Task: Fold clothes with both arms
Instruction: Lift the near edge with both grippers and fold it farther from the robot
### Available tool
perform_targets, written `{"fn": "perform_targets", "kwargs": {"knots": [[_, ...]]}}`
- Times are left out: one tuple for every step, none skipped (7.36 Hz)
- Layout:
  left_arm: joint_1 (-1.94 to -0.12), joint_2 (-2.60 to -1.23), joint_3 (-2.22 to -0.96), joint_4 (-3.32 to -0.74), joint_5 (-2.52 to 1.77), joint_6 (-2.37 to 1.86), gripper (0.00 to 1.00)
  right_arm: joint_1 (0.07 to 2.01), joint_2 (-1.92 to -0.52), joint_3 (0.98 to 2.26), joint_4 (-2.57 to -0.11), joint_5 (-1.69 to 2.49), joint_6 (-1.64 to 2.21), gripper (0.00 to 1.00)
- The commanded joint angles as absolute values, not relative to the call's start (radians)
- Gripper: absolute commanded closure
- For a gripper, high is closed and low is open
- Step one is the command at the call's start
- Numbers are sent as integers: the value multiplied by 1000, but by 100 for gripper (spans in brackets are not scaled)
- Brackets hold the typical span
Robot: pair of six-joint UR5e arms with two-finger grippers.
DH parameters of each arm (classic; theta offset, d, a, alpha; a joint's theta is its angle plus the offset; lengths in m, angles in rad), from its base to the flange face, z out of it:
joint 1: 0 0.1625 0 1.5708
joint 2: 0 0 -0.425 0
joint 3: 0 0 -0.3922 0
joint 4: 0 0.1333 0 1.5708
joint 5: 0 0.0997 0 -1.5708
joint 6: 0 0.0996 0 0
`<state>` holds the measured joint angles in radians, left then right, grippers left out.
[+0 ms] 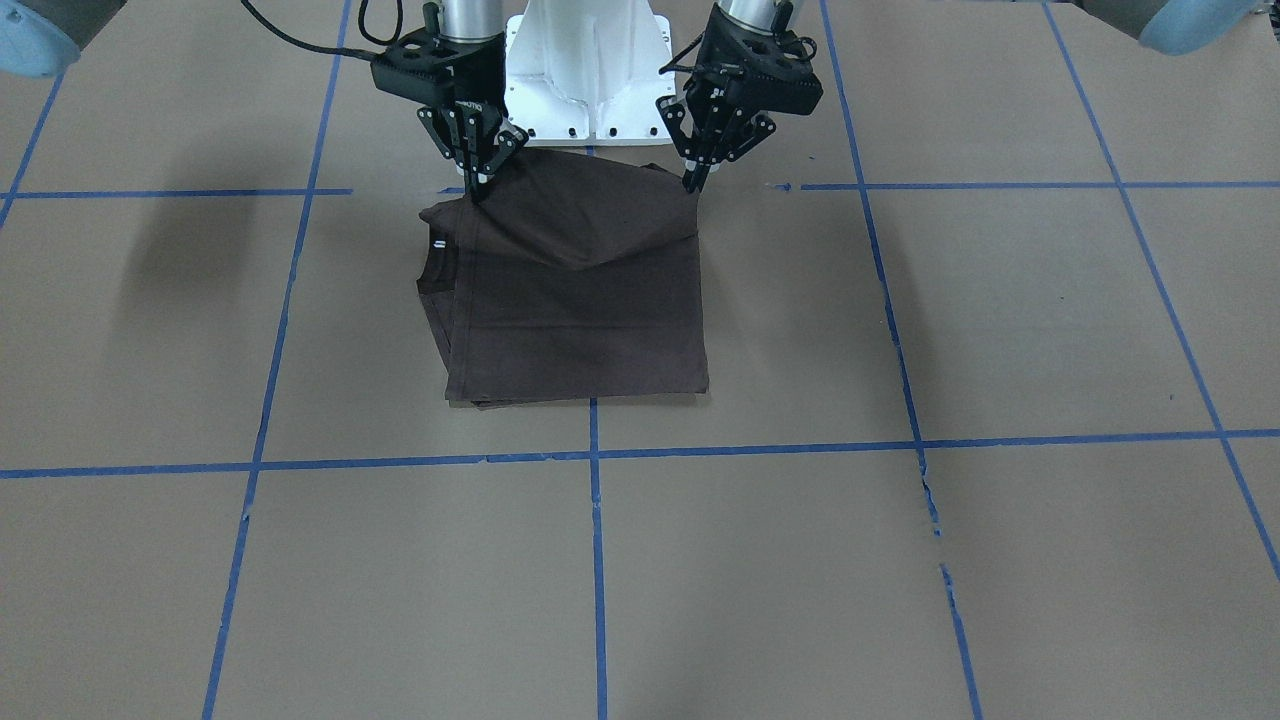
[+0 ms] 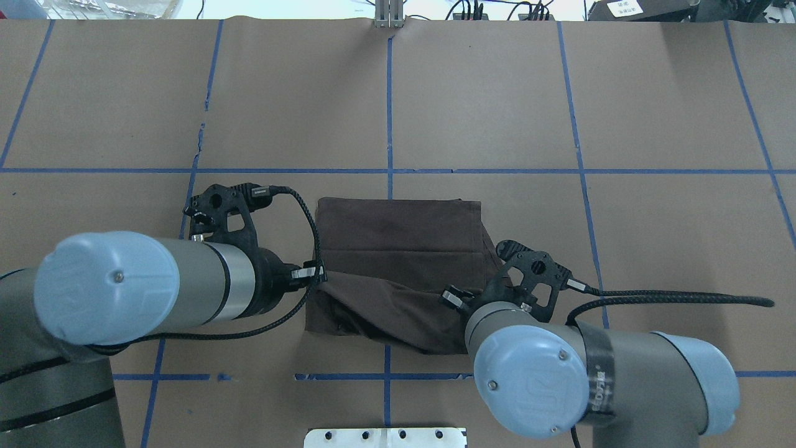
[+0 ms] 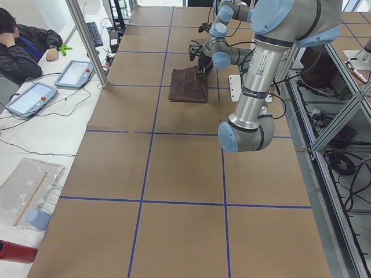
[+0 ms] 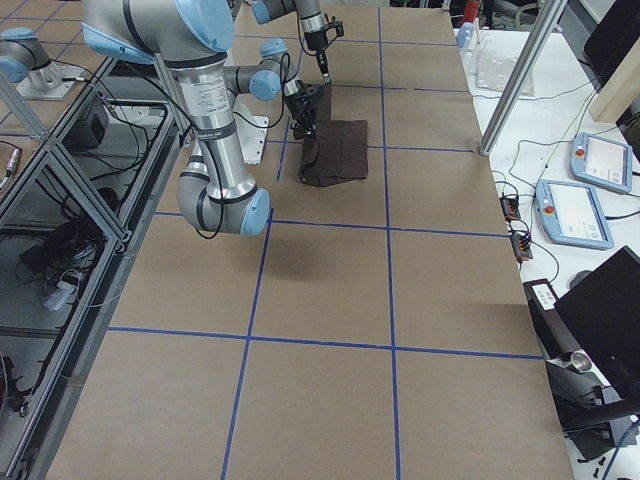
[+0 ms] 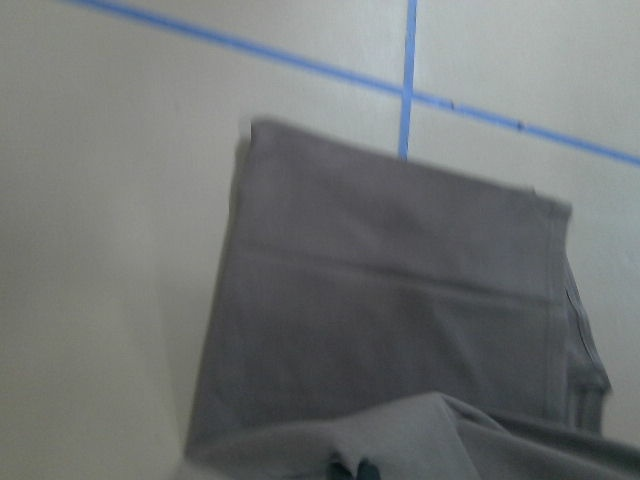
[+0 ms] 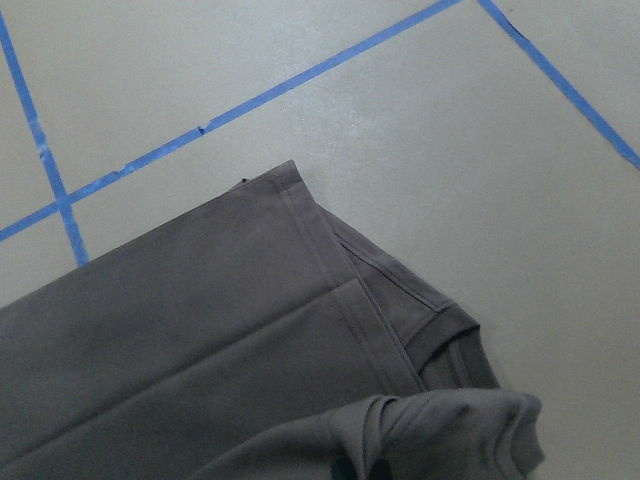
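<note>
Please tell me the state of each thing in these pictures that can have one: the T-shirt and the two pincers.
T-shirt: folded into a rectangle, lying on the table, with its edge nearest the robot lifted at both corners.
Left pincer: shut on one lifted corner of the T-shirt.
Right pincer: shut on the other lifted corner, on the collar side.
</note>
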<state>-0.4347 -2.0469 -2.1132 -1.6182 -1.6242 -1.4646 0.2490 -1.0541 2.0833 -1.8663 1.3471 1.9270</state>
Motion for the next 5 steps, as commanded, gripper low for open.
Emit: {"fn": "perform_targets", "kwargs": {"knots": [[-478,-2078,-1925,-1776,-1623,-1454,100,310,-1045,1924,-1703,1376,1879,100],[-480,-2085,-1857,-1828,-1621,-1453,100,327,-1045,1896,-1701,1379,1868,100],[-486,-2086,-1820,-1847,-1620,-1451,100,337,-1045,1881,-1701,1382,1861,100],[-495,-2086,-1815,-1845,-1618,-1439,100,341,-1045,1875,-1701,1382,1861,100],[-520,-2089,-1816,-1845,-1624,-1405,100,356,-1042,1876,-1700,1411,1859,100]]}}
